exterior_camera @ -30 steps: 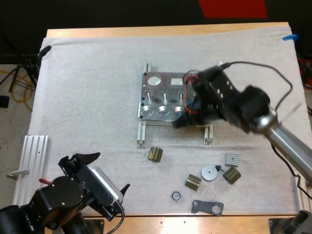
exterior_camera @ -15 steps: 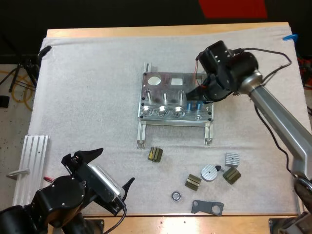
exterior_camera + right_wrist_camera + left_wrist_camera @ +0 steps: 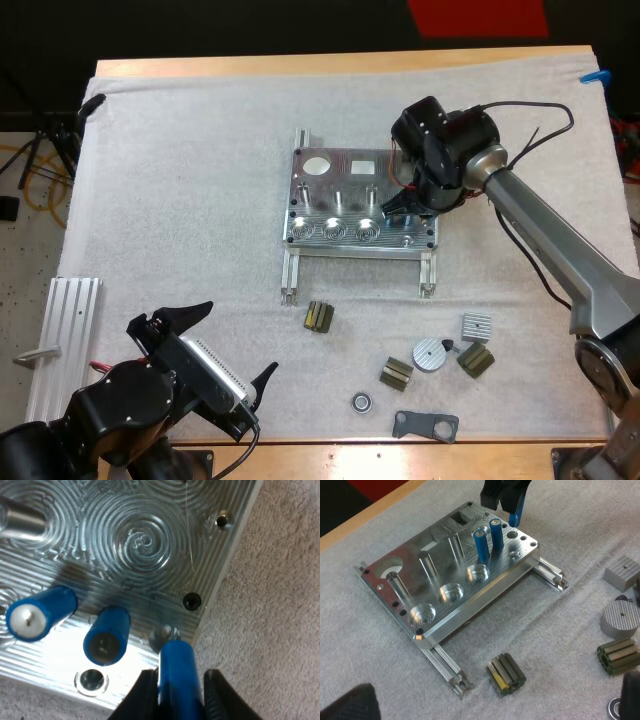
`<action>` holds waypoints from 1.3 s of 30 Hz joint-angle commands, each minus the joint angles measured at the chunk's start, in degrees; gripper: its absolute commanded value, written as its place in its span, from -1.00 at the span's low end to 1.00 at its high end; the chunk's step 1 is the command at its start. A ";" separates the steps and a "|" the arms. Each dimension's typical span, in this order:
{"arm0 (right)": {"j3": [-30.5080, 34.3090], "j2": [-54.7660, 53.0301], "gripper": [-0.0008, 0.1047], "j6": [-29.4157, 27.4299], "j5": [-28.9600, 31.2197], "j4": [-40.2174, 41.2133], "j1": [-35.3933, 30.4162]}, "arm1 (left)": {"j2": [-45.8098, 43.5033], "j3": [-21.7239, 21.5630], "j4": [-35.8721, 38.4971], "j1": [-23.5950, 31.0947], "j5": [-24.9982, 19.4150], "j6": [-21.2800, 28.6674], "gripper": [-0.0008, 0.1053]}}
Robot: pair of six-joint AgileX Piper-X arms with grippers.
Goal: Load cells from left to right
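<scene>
The metal fixture (image 3: 345, 205) lies mid-mat. Two blue cylinders (image 3: 481, 542) (image 3: 496, 532) stand upright in its right end, while the three round pockets (image 3: 451, 593) along its front hold nothing. My right gripper (image 3: 398, 203) hangs over the fixture's right end, shut on a third blue cylinder (image 3: 177, 672). That cylinder's tip is just above a small hole (image 3: 165, 632) beside the two standing cylinders (image 3: 106, 635). My left gripper (image 3: 228, 345) is at the mat's near left corner, its fingers (image 3: 350, 702) wide apart and holding nothing.
Small dark ribbed parts (image 3: 319, 316) (image 3: 397, 374) (image 3: 476, 360) lie in front of the fixture. Beside them are a round silver disc (image 3: 430, 355), a grey finned block (image 3: 476, 325), a bearing ring (image 3: 361, 402) and a black bracket (image 3: 425, 426). An aluminium rail (image 3: 62, 340) lies at the left.
My right gripper swung from the fixture's front edge back to its right end, then settled lower over the corner with the blue cylinder. The left arm barely shifted.
</scene>
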 commanded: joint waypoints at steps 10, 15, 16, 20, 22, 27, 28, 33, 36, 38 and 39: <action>-0.38 1.14 -0.99 -1.62 0.50 -1.37 -0.25 | -0.36 -0.05 -0.60 -0.10 -1.25 -0.69 0.79; -0.38 1.44 -0.99 -1.62 -0.01 -1.46 -0.25 | -0.36 -0.05 -0.60 -0.10 -1.25 -0.69 0.79; -0.38 1.52 -0.99 -1.62 -0.01 -1.36 -0.25 | -0.36 -0.05 -0.60 -0.10 -1.25 -0.69 0.79; -0.14 1.88 -0.99 -1.62 -0.01 -1.19 -0.25 | -0.36 -0.05 -0.60 -0.10 -1.25 -0.69 0.79; -0.16 1.88 -0.99 -1.62 -0.01 -1.19 -0.25 | -0.36 -0.05 -0.60 -0.10 -1.25 -0.69 0.79; -0.16 1.88 -0.99 -1.62 -0.24 -1.19 -0.25 | -0.36 -0.05 -0.60 -0.10 -1.25 -0.69 0.79; -0.16 1.88 -0.99 -1.62 -0.98 -1.19 -0.25 | -0.36 -0.05 -0.60 -0.10 -1.25 -0.69 0.79; -0.16 1.88 -0.99 -1.62 -2.40 -1.62 -0.25 | -0.36 -0.05 -0.60 -0.10 -1.25 -0.69 0.79; -0.16 1.88 -0.99 -1.62 -2.40 -1.60 -0.25 | -0.36 -0.05 -0.60 -0.10 -1.25 -0.69 0.79; -0.16 1.88 -0.99 -1.62 -2.08 -1.60 -0.25 | -0.36 -0.05 -0.60 -0.10 -1.25 -0.69 0.79; -0.16 1.88 -0.99 -1.62 -1.55 -1.60 -0.25 | -0.36 -0.05 -0.60 -0.10 -1.25 -0.69 0.79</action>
